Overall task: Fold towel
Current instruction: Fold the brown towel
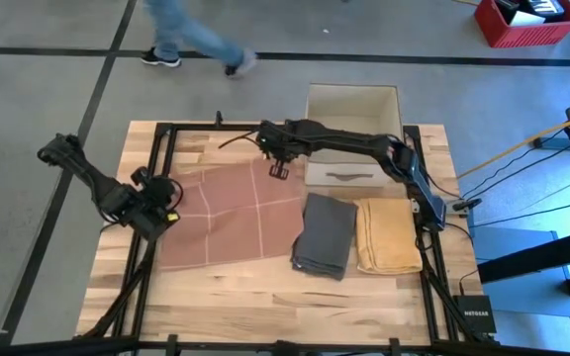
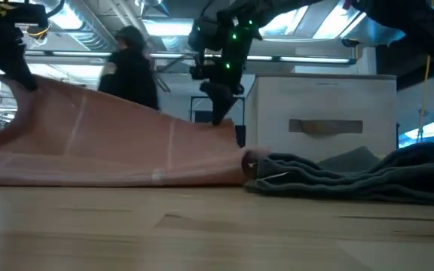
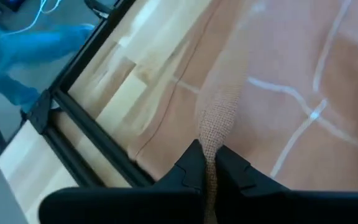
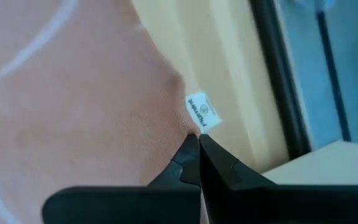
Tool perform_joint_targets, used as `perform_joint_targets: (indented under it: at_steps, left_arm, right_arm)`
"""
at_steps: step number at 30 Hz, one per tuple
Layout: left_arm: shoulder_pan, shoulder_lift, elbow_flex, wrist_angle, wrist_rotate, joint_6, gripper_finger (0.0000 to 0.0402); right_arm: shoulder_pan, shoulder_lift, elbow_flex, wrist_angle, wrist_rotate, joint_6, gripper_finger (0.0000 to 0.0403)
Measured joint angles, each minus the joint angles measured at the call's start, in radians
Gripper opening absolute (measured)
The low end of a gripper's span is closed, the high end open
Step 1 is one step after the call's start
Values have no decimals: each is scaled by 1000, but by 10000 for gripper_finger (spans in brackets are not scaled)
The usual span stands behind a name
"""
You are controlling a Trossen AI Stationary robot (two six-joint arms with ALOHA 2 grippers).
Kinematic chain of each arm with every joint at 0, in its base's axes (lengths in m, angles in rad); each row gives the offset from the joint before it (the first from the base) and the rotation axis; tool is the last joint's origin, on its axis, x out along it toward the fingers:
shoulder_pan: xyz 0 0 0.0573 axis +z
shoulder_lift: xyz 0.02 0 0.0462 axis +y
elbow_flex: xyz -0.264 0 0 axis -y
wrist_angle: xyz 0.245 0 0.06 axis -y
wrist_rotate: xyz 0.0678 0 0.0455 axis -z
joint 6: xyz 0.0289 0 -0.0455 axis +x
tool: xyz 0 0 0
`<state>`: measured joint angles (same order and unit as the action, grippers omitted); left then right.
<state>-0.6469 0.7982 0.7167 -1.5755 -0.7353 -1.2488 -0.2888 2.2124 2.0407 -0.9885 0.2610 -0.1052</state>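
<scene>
A salmon towel [image 1: 231, 213] with thin white lines lies spread over the table's left half. Both grippers are shut on it. My left gripper [image 1: 163, 213] is at the towel's left end. My right gripper [image 1: 277, 170] is at its far right corner, to the left of a white box. In the low view the towel [image 2: 111, 143] slopes up to the left gripper [image 2: 21, 71] and, lower, to the right gripper [image 2: 218, 113]. The towel's near edge [image 2: 126, 179] rests on the table. My left gripper pinches a bunched ridge of the towel's left end [image 3: 215, 134] between its two fingers, slanting down from the table's left. That end is lifted off the table, and the cloth slopes down from it. My right gripper pinches the towel's far right corner [image 4: 188, 127] between its fingertips, beside a small white label [image 4: 202, 112]. The fingers slant down from the right. The corner is raised well above the table.
A folded grey towel [image 1: 325, 235] and a folded yellow towel [image 1: 389, 234] lie side by side to the right of the salmon one. The white box [image 1: 352, 133] stands at the far edge. A person [image 1: 191, 40] walks past beyond the table.
</scene>
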Motion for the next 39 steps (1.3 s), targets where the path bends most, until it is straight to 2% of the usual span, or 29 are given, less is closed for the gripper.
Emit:
perform_joint_targets:
  at_steps: [5,10,15,22,25,32,34,39]
  left_arm:
    - [80,-14,24,6,-24,16,5]
    - [201,-37,24,5,-28,18,5]
    - [319,-61,24,5,-28,27,5]
    - [421,-66,24,4,-27,23,12]
    - [471,-66,26,8,-27,20,39]
    - [560,-65,32,23,-1,53,138]
    - [566,-65,44,32,56,72,157]
    - [528,-65,56,259,195,268,176]
  right_arm:
    - [-28,1,-96,21,-45,2,1]
    - [-26,4,-178,129,-45,-4,1]
    - [-26,4,-193,175,-45,-4,12]
    - [-26,3,-193,238,-10,-7,41]
    - [-26,3,-193,243,25,-1,67]
    - [-28,-1,-193,230,83,22,164]
    - [-25,-21,-193,172,27,27,186]
    - [31,-85,-191,42,-303,31,216]
